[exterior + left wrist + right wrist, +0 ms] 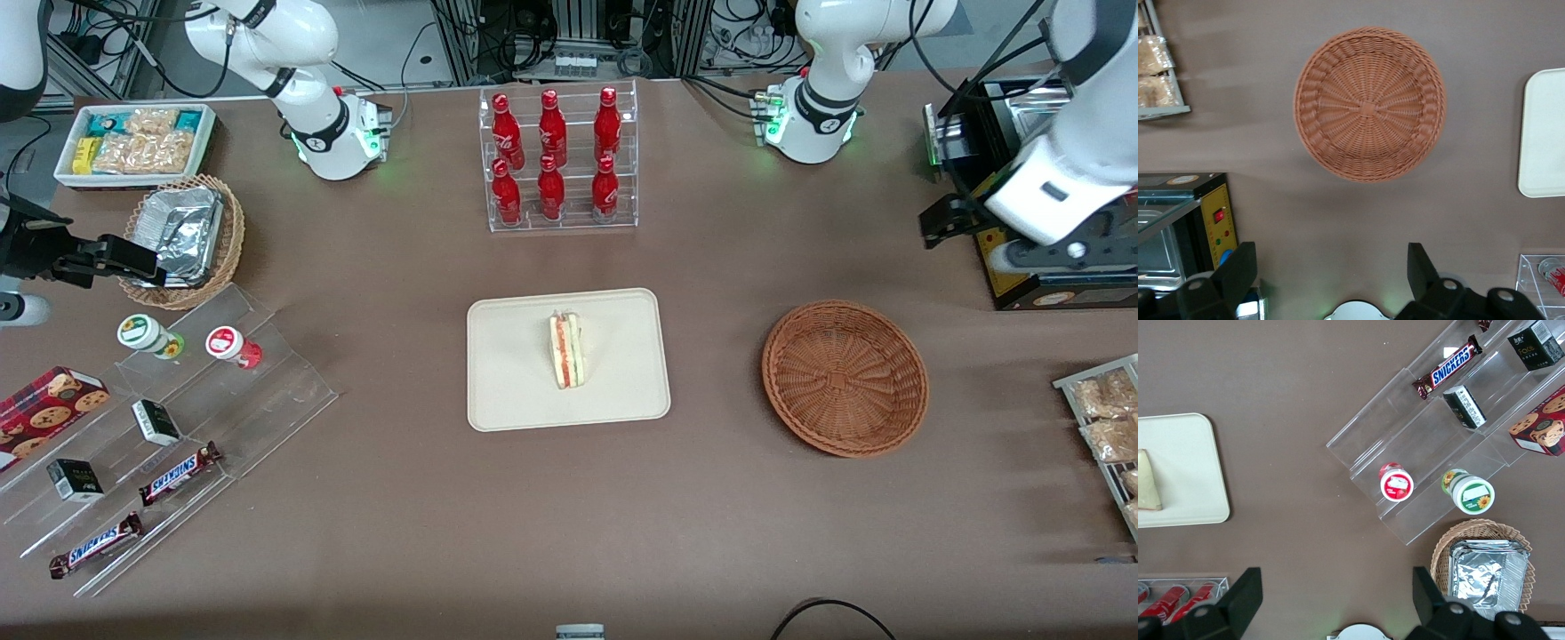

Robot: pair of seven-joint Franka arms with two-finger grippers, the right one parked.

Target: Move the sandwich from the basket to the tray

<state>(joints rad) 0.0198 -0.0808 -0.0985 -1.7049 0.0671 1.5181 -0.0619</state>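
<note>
The sandwich [566, 349] lies on the cream tray [622, 391] at the table's middle, its red and green filling edge showing; the right wrist view also catches the sandwich [1147, 483] on the tray [1191, 473]. The reddish-brown wicker basket [845, 378] stands empty beside the tray, toward the working arm's end. My left gripper [947, 222] hangs high, farther from the front camera than the basket and apart from it. In the left wrist view the gripper [1331, 270] is open and empty, with the basket [1369, 105] and a corner of the tray [1545, 133] below on the table.
A clear rack of red bottles [556, 160] stands farther back than the tray. A black appliance [1049, 258] sits under the working arm, and a rack of snack packets [1107, 427] lies near it. A stepped acrylic shelf [169, 418], foil basket [182, 236] and white bin [133, 142] are toward the parked arm's end.
</note>
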